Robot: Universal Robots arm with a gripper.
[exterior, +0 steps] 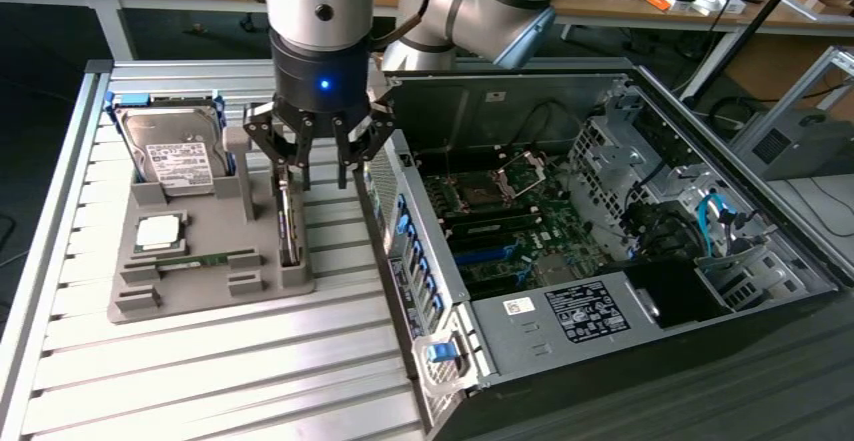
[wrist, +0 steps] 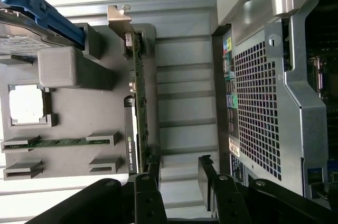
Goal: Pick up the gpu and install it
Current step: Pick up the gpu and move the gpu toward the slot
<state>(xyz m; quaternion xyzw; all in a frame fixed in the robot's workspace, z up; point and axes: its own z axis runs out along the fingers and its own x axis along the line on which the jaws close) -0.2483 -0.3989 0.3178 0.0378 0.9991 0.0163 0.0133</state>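
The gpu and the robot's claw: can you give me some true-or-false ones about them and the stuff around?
1. The gpu stands on its edge in the gray tray. True.
2. The gripper is shut on the gpu. False: it is open above the tray and holds nothing.
3. The hard drive sits inside the computer case. False: it rests in the tray, in a blue frame.
4. The computer case is open, with its motherboard showing. True.

Matt grey plastic tray (exterior: 200, 291), ribbed metal table (exterior: 200, 386), silvery-bracketed gpu (wrist: 138, 108)
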